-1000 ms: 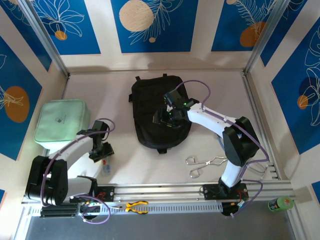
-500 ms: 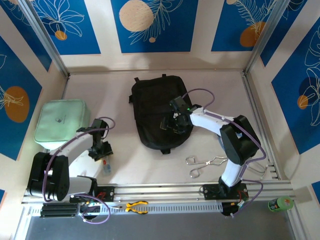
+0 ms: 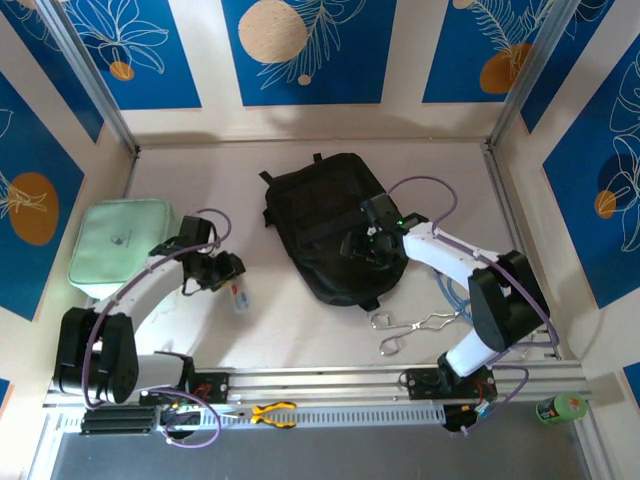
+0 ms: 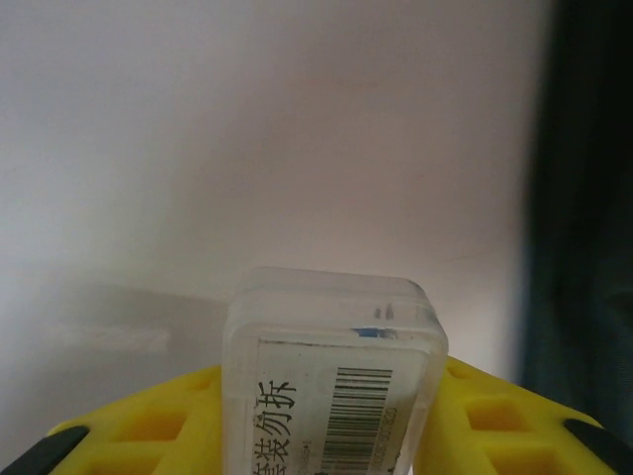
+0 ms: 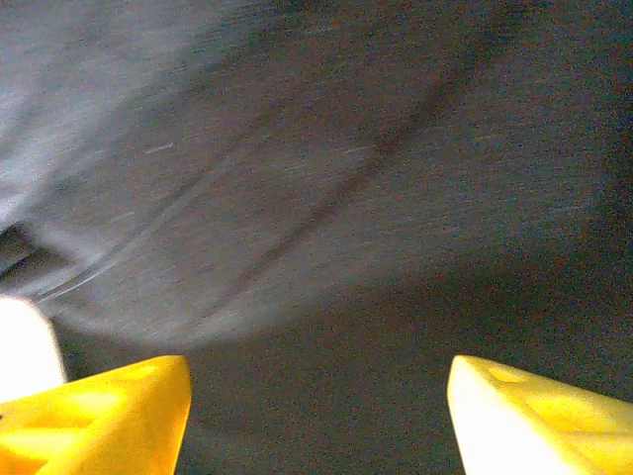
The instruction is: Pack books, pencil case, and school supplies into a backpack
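The black backpack (image 3: 325,225) lies flat in the middle of the table. My right gripper (image 3: 362,248) hovers over its right side, open; its yellow fingers (image 5: 109,416) stand wide apart over dark fabric (image 5: 326,198) with nothing between them (image 5: 316,406). My left gripper (image 3: 232,272) is left of the backpack, shut on a small clear plastic box (image 3: 239,297). In the left wrist view the box (image 4: 336,336) carries a barcode label and sits clamped between the yellow fingers (image 4: 168,426), with the backpack's dark edge (image 4: 584,247) at the right. The books are out of view.
A mint-green pouch (image 3: 122,250) lies at the left wall. Metal tongs (image 3: 415,328) lie in front of the backpack, near the right arm's base. Yellow-handled pliers (image 3: 272,412) rest on the front rail. A green roll (image 3: 560,406) sits outside the rail at the right.
My left gripper closed on the clear box, lifted it and carried it right toward the backpack. The right gripper moved right and the backpack shifted and turned with it.
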